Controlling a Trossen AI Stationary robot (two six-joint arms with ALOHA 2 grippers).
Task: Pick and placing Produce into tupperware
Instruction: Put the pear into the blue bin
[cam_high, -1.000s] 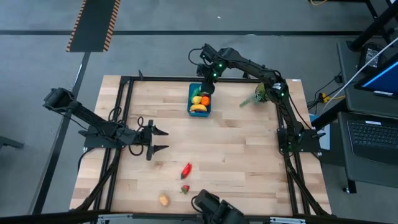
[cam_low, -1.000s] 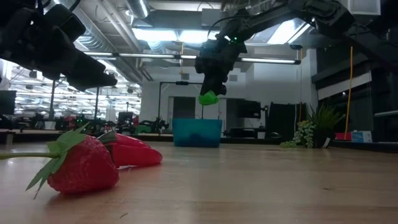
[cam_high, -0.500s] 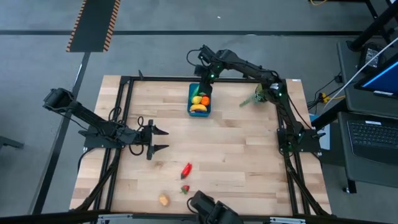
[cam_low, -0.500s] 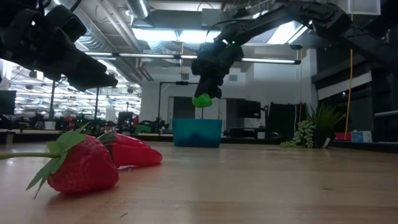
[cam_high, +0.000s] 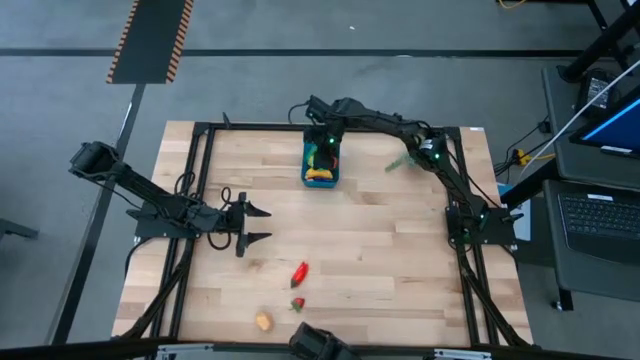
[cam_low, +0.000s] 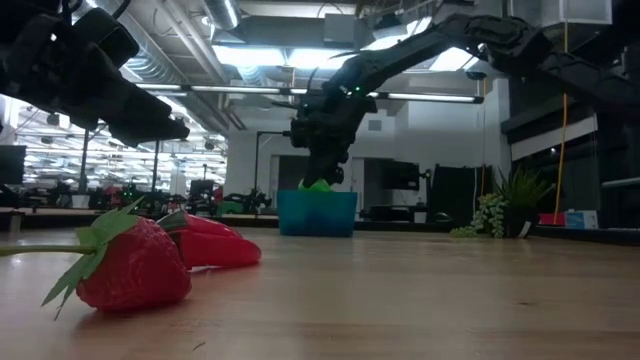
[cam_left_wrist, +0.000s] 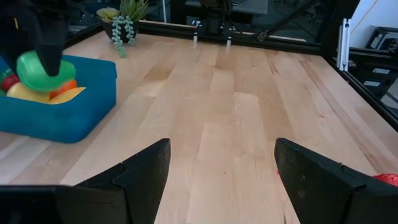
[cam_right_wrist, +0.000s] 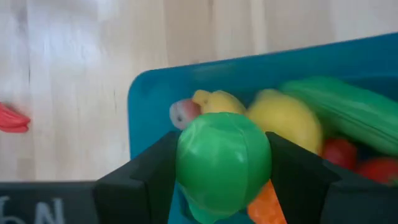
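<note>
One round green toy fruit (cam_right_wrist: 222, 163) sits clenched between my right gripper's (cam_high: 322, 155) fingers (cam_right_wrist: 298, 177), held low over the teal-blue plastic tub (cam_high: 321, 176) so it lands among the produce inside. My left gripper (cam_high: 252, 225) waits with fingers spread above the wooden tabletop (cam_high: 400, 250).

Both arms are dark, near-black, built of jointed boxy segments with rounded housings.

Left arm (cam_high: 150, 200): thick link sections; thin black cables loop beside the wrist.

Left gripper (cam_high: 252, 226): two flat, tapered black fingers (cam_left_wrist: 140, 177) with angular, faceted faces, matte finish.

Right arm (cam_high: 420, 150): slimmer links, with small green indicator lights glowing on it. In the low view a green light shows on the wrist housing.

Right gripper (cam_right_wrist: 224, 163): two broad matte-black fingers (cam_right_wrist: 155, 167) with bevelled edges. Pale markings at the frame edge below them, unreadable.
</note>
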